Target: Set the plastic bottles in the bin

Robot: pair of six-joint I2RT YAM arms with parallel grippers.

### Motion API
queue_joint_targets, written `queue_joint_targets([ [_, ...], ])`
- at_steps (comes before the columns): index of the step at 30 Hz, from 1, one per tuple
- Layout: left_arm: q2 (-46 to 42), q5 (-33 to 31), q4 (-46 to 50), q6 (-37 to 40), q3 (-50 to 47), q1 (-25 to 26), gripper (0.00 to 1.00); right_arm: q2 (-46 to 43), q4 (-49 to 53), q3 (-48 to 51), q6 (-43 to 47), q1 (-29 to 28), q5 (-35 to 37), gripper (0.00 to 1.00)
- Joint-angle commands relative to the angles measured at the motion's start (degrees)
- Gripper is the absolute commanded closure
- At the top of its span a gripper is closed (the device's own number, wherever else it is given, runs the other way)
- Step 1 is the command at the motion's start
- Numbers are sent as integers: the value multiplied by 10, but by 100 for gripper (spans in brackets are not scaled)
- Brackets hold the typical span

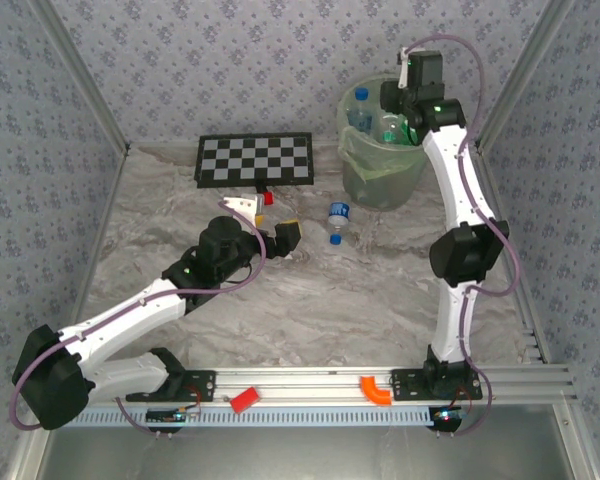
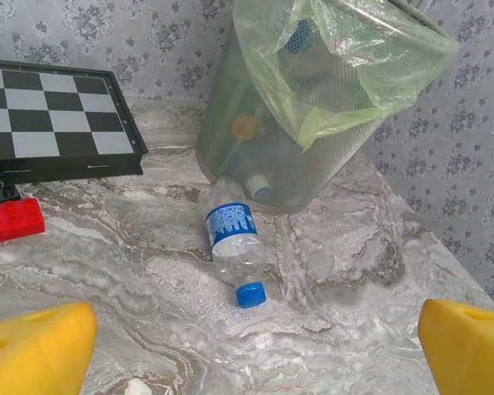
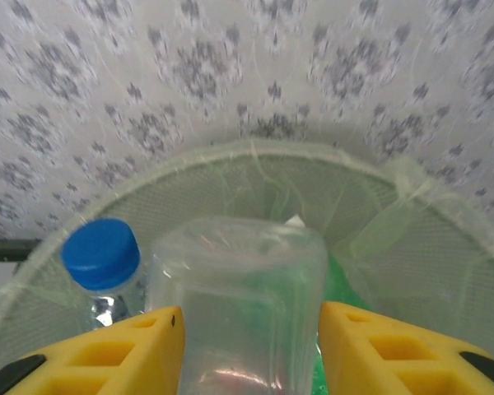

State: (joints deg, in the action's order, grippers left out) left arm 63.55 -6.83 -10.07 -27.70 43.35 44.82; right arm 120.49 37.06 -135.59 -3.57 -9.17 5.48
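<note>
Bin [image 1: 380, 165]: round, pale green, translucent, with a thin liner [image 2: 346, 74] folded over its rim, standing at 1 o'clock on the marble table [image 1: 310, 310] in the top view. Inside it are several bottles, among them a blue-capped bottle [image 3: 100, 255] upright near the rim, and others seen dimly through the wall. Held bottle [image 3: 239, 271]: clear, directly over the bin's mouth and at 3 o'clock of the blue-capped bottle in the right wrist view. Right gripper [image 3: 247, 346]: above the bin, its yellow fingers [image 3: 107, 354] clamped on the held bottle, one against each flank. Loose bottle [image 1: 337, 222]: clear with a blue label and blue cap, lying on its side on the table at 7 o'clock of the bin, just beside its foot, cap end towards 6 o'clock. Left gripper [image 1: 267, 222]: at 9 o'clock of the loose bottle, near it but apart, aimed at it, fingers [image 2: 41, 346] spread wide with nothing between them. Red block [image 1: 268, 198]: at 12 o'clock of the left gripper, just beside the chequered board [image 1: 255, 158]. The board lies flat at 9 o'clock of the bin.
</note>
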Motion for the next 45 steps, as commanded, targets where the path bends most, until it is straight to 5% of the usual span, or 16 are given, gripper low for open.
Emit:
queue_joint_targets([
  [1, -6, 5, -7, -2, 4, 5, 0, 21, 42, -16, -5, 4, -7, 53],
  [24, -4, 13, -19, -14, -9, 5, 0, -116, -5, 130, -23, 5, 8, 49],
  [34, -21, 6, -14, -16, -19, 5, 0, 10, 70, -85, -17, 27, 36, 33],
  [45, -25, 1, -8, -12, -19, 5, 0, 21, 67, -36, -35, 42, -2, 31],
])
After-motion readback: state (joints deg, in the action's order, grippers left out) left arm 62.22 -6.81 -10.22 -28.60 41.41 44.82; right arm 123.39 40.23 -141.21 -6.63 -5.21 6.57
